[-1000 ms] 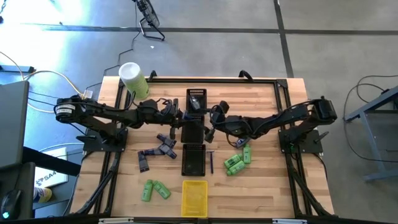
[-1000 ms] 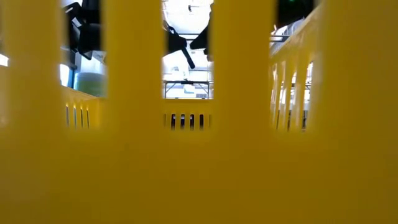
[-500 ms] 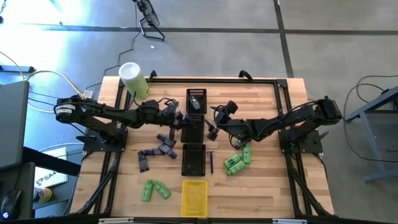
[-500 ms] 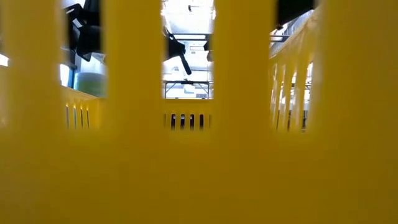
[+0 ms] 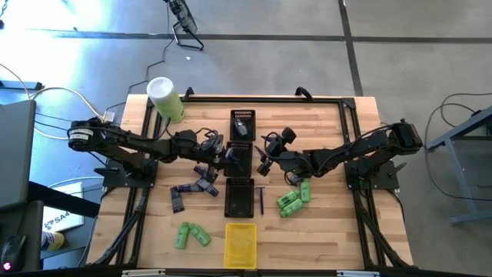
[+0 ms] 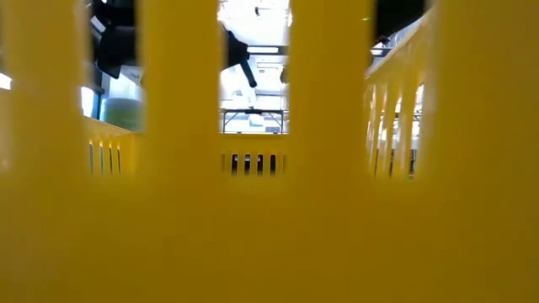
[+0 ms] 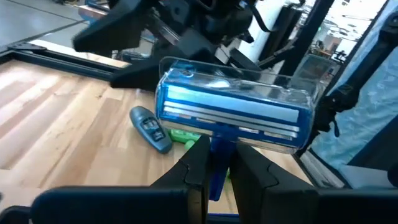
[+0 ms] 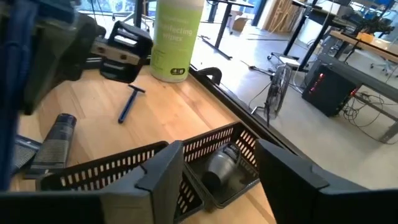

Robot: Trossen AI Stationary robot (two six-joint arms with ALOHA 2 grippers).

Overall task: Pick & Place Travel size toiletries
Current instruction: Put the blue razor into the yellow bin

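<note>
A blue razor (image 7: 233, 115) with a clear cap sits clamped by its handle in the left gripper (image 7: 214, 171), above the wooden tabletop (image 5: 323, 223) near the middle black tray (image 5: 240, 158). Green bottles (image 5: 292, 198) lie right of the trays, purple-grey tubes (image 5: 196, 185) to their left. The right gripper (image 8: 214, 165) hovers partly spread and empty over the wood just right of the middle black tray.

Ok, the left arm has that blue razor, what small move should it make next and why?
Probably ease the left end effector on to the front black tray before releasing. It grips the razor by its handle at the middle tray's edge; the right end effector waits open opposite.
</note>
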